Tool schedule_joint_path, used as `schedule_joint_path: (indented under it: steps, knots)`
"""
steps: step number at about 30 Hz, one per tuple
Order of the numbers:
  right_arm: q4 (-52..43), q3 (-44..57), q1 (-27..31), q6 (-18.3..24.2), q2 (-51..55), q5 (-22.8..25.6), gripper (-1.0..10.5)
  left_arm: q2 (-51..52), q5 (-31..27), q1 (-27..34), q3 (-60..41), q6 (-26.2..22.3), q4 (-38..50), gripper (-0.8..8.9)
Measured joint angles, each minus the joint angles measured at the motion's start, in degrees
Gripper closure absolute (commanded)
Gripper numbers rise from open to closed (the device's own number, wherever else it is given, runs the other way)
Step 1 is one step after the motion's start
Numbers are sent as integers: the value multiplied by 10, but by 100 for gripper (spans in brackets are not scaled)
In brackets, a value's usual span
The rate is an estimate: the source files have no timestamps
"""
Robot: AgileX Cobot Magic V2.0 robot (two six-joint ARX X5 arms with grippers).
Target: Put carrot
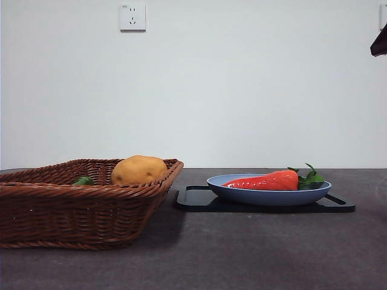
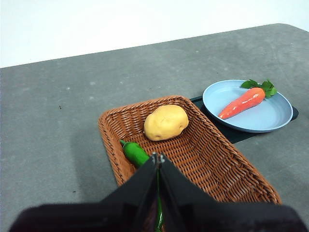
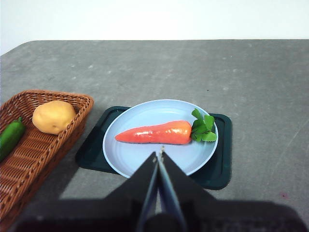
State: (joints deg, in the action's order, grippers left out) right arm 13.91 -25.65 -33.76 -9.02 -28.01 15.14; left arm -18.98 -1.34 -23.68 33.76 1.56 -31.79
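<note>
— What was seen on the table (image 1: 254,254), biggest thing first?

— A brown wicker basket (image 1: 72,205) was set toward one side. Beside it, a black tray (image 1: 199,199) was laid flat, and a blue plate (image 1: 266,194) was placed on that tray.

— And inside the basket?

— A yellow-brown potato (image 1: 138,170) was seen there, with a green pepper (image 2: 134,152) lying next to it.

— Where was the carrot (image 3: 154,133) found?

— It was laid on its side in the blue plate, leaves toward the plate's rim, touched by neither pincer.

— How were the pincers held?

— The right gripper (image 3: 159,155) was held back short of the plate, its jaws pressed together on nothing. The left gripper (image 2: 157,158) was held back short of the basket, jaws likewise closed and empty. In the front view only a dark tip (image 1: 380,43) was shown at a top corner.
</note>
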Motion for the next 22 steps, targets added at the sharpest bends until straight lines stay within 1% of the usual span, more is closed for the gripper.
schedule_joint_path:
  steps: [2, 4, 6, 8, 16, 19, 22]
  knots:
    - [0, 0, 0, 0, 0, 0, 936, 12, -1, 2, 0, -1, 0, 805]
    - [0, 0, 0, 0, 0, 0, 936, 31, -1, 14, 0, -16, -3, 805]
    - [0, 0, 0, 0, 0, 0, 936, 58, -1, 34, -3, -34, -4, 805]
    - [0, 0, 0, 0, 0, 0, 936, 90, -1, 68, -20, -44, 16, 805]
    - [0, 0, 0, 0, 0, 0, 936, 161, 0, 199, -156, -54, 148, 805]
    - [0, 0, 0, -1, 0, 0, 936, 176, 0, 222, -204, -54, 168, 805]
    - [0, 0, 0, -1, 0, 0, 936, 185, 0, 231, -248, -54, 169, 805]
